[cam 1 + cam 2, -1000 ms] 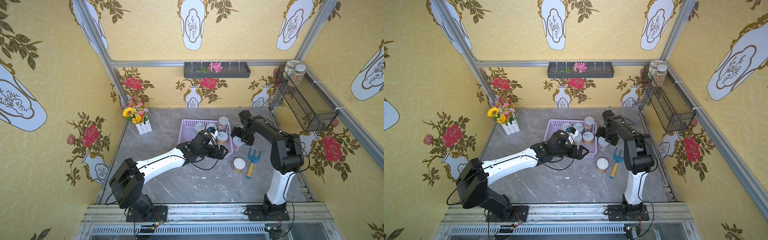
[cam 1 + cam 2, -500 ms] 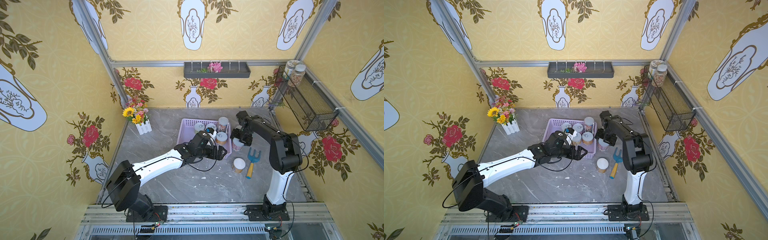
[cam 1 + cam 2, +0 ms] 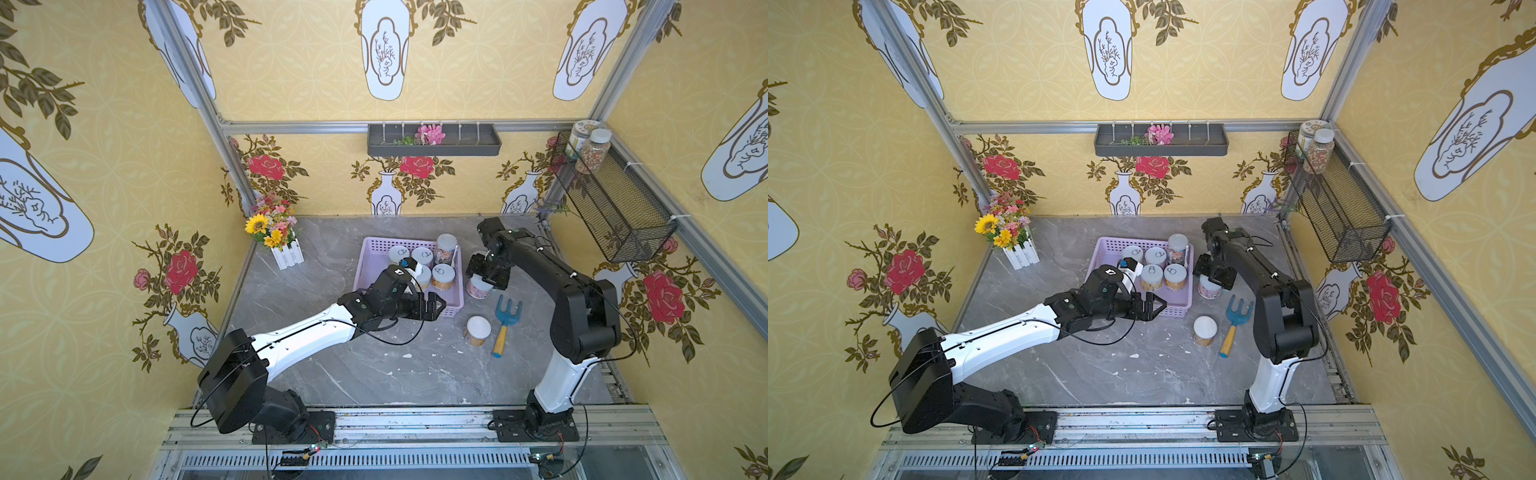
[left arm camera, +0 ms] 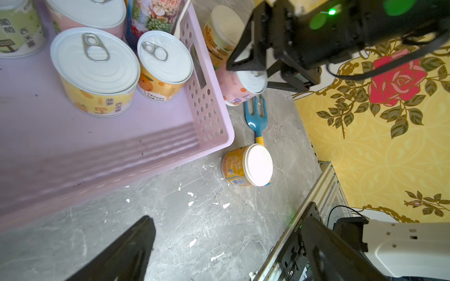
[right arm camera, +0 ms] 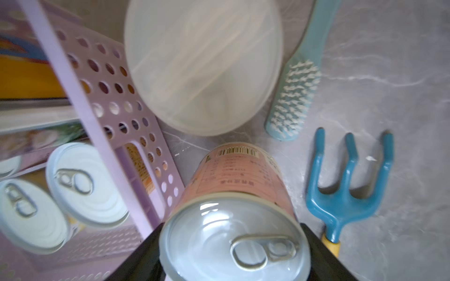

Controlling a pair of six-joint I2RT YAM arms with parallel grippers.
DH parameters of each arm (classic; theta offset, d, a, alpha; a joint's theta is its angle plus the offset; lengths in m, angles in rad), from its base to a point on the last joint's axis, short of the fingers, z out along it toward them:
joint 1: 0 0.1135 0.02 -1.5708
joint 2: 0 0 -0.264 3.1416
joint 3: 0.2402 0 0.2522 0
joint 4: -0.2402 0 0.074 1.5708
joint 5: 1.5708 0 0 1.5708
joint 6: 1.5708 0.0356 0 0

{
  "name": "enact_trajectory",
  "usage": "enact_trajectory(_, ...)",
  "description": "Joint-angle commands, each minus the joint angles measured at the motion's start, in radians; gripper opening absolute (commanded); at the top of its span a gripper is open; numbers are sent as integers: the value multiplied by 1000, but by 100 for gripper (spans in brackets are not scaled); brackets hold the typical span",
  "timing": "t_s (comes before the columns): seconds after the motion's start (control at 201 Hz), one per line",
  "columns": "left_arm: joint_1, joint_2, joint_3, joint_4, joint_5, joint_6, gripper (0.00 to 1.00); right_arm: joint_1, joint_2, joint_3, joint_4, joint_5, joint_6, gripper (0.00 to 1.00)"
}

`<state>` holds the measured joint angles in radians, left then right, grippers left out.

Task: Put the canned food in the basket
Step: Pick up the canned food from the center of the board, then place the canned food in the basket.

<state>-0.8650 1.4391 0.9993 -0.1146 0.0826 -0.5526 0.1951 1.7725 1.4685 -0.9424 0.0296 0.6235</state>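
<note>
The lilac basket holds several tins and one taller tin. Just outside its right wall a pink can hangs just off the table, with my right gripper shut on it from above. A yellow can stands alone on the table further forward. Another yellow can stands behind the pink one. My left gripper hangs open and empty over the basket's near right corner.
A blue hand rake lies right of the pink can, and a light blue brush lies beside it. A flower box stands at the back left. A black wire basket hangs on the right wall.
My right gripper has closed round the pink can. The left gripper has drawn back a little to the left, still open.
</note>
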Motion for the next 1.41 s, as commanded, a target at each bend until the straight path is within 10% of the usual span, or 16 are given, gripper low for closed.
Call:
enact_trajectory(0.0, 16, -21, -20, 37, 29, -33, 100, 10, -81, -2, -96, 113, 1, 63)
enact_trajectory(0.324, 84, -113, -107, 65, 66, -76, 100, 236, -158, 88, -197, 186, -25, 63)
enact_trajectory(0.688, 248, -258, -252, 58, 103, -120, 100, 456, 116, 388, -134, 82, -64, 63)
enact_trajectory(1.401, 402, -436, -418, 39, 190, -158, 100, 518, 653, 975, -131, 51, -227, 63)
